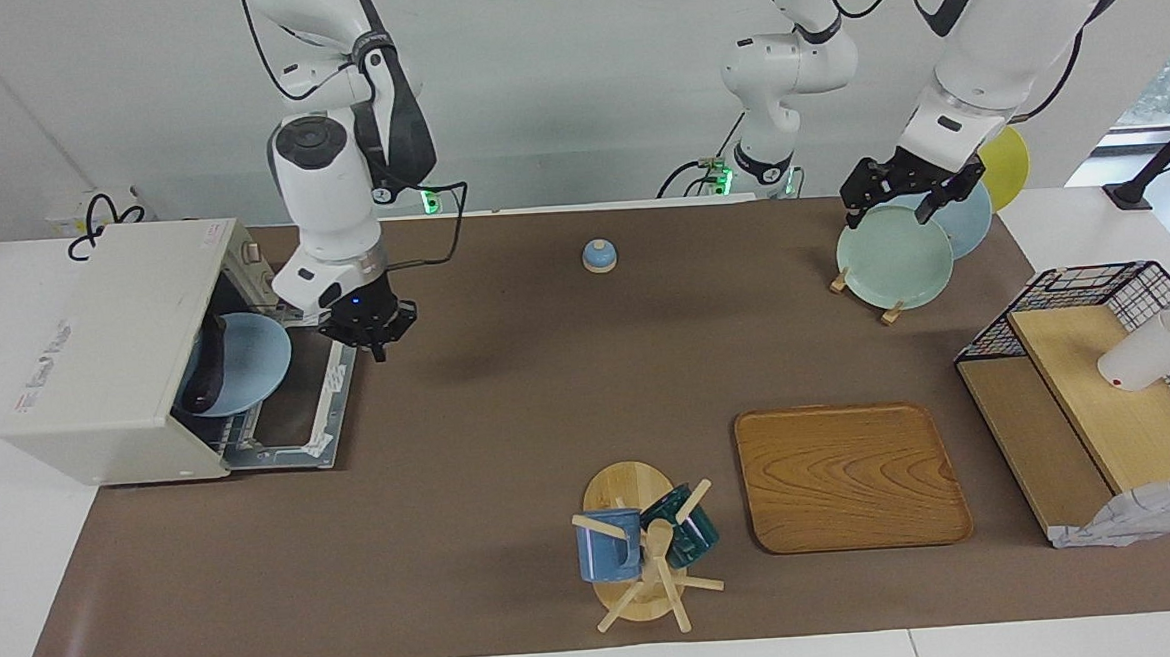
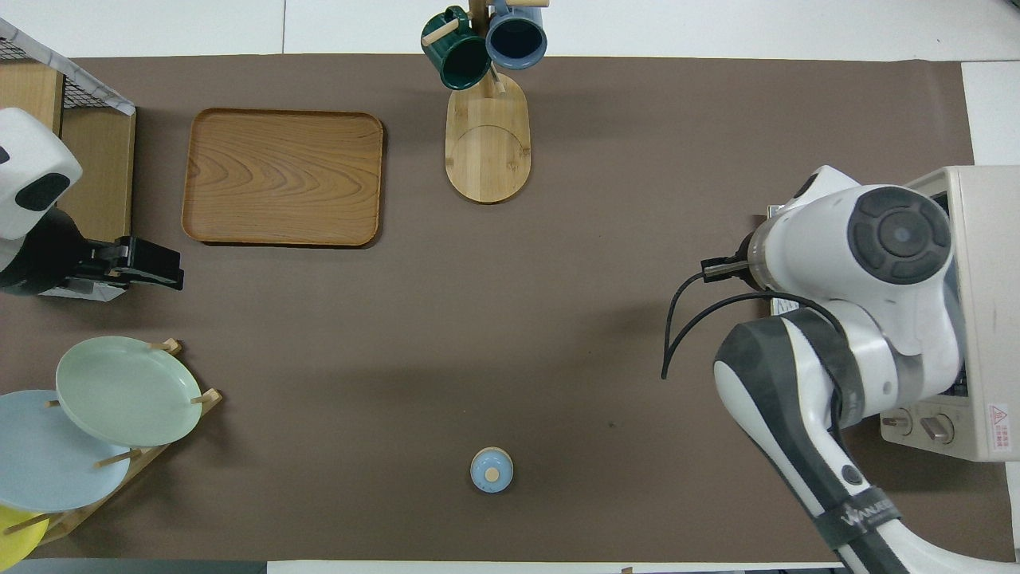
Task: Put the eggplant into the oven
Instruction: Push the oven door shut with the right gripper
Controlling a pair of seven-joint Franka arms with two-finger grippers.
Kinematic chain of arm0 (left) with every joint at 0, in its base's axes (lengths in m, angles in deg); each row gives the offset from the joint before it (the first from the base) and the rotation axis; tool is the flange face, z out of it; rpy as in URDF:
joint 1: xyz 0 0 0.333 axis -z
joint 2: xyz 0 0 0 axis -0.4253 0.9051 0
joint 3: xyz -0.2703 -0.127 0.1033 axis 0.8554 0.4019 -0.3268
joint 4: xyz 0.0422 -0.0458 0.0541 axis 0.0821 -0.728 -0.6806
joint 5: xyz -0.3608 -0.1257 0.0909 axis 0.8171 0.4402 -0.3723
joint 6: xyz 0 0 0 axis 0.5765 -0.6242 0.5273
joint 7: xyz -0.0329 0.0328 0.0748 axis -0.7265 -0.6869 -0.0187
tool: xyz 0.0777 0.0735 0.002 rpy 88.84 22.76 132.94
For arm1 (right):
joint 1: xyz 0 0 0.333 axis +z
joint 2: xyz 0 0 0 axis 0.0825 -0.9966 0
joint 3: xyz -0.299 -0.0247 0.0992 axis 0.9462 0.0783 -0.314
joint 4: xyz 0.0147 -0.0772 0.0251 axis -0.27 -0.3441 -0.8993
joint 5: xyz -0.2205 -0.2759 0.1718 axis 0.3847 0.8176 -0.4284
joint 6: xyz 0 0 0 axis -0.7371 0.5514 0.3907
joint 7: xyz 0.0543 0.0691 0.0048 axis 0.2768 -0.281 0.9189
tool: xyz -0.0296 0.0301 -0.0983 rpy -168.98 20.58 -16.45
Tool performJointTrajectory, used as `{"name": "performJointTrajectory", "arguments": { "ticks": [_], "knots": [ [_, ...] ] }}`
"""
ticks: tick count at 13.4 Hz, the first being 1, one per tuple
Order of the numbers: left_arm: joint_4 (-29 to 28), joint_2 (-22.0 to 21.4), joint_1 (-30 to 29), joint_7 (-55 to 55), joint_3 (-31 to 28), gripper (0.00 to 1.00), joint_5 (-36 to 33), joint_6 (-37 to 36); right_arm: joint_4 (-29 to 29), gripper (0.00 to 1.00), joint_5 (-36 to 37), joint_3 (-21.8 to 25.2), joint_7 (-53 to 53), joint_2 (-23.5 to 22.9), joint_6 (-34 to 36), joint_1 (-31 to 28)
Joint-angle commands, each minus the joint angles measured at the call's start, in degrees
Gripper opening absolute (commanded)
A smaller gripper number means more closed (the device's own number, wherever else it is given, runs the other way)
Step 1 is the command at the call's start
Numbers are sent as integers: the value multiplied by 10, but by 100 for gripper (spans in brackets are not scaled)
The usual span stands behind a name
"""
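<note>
eggplant [image 1: 209, 373] on plate [image 1: 246, 364] inside open oven [image 1: 106, 354].

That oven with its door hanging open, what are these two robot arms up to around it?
The oven sits at the right arm's end of the table, door down. Inside it lies a light blue plate with the dark eggplant on it. The right gripper is shut and empty, over the edge of the open door, so the loading looks done, though the door is not yet closed. The left gripper waits open between the shelf and the plates on the wooden rack.
</note>
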Motion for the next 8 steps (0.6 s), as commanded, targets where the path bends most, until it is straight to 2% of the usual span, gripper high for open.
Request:
{"name": "performJointTrajectory", "arguments": {
  "ticks": [1, 4, 8],
  "knots": [
    [-3, -7, -6, 1, 5, 100, -9, 1, -41, 0, -4, 2, -2, -19, -58, -14],
    [-3, -7, -6, 1, 5, 100, -9, 1, -76, 0, -3, 3, -2, -31, -85, -35],
    [-3, -7, -6, 1, 5, 100, -9, 1, -92, 0, 3, 3, 0, -43, -91, -76]
  ]
}}
